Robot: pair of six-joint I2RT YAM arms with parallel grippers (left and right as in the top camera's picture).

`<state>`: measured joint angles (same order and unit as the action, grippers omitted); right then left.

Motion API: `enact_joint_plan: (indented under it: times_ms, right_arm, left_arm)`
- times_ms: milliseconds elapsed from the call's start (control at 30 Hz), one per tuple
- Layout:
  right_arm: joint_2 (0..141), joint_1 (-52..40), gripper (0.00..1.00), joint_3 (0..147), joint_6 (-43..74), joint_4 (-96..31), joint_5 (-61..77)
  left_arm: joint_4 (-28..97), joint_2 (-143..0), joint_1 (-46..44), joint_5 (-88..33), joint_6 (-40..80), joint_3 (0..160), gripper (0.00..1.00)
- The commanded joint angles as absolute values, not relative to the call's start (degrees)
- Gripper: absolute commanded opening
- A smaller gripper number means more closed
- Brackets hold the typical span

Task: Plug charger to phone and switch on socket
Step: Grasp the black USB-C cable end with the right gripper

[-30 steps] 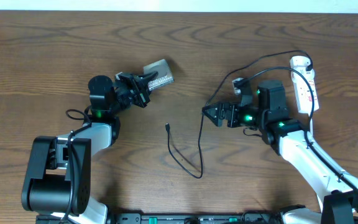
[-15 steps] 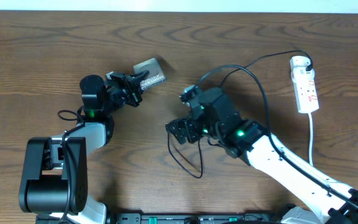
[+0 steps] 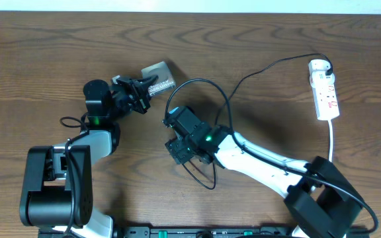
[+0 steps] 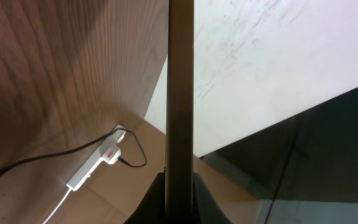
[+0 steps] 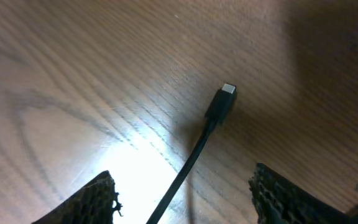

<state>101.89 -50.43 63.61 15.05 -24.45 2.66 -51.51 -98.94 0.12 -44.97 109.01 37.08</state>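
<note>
Brown wood-grain table [image 3: 45, 53], black charger [image 5: 218, 107] cable with a silver tip, white socket [image 3: 325, 89] with red markings near the far right corner, grey-tan phone [image 3: 157, 74], white right arm [image 3: 256, 155] with green light, black left arm [image 3: 98, 99].

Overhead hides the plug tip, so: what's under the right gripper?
The wrist view shows the charger connector lying on the table below the open right gripper, untouched by its fingers. From overhead, the gripper covers the connector.
</note>
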Motion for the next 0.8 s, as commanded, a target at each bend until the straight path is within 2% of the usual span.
enact_joint_plan:
  times_ms: [0, 433, 533, 633, 767]
  right_arm:
    - [104.6, -51.2, 0.63, 64.8, 14.3, -24.3, -2.0]
    - [107.7, -51.3, 0.46, 64.8, 13.8, -20.6, -4.6]
    - [107.7, -51.3, 0.48, 64.9, 15.9, -20.8, -5.3]
    - [107.7, -51.3, 0.52, 66.8, 23.0, -22.5, -4.9]
    - [107.7, -51.3, 0.55, 71.1, 24.9, -26.9, -4.9]
  left_arm:
    - [-52.3, -98.3, 1.3, -47.4, 107.1, 38.5, 0.07]
    - [-52.3, -98.3, 1.3, -48.1, 106.1, 38.5, 0.07]
    - [-52.3, -98.3, 1.3, -48.3, 106.1, 38.5, 0.08]
    - [-52.3, -98.3, 1.3, -48.6, 105.6, 38.5, 0.07]
    - [-52.3, -98.3, 1.3, -48.7, 105.6, 38.5, 0.07]
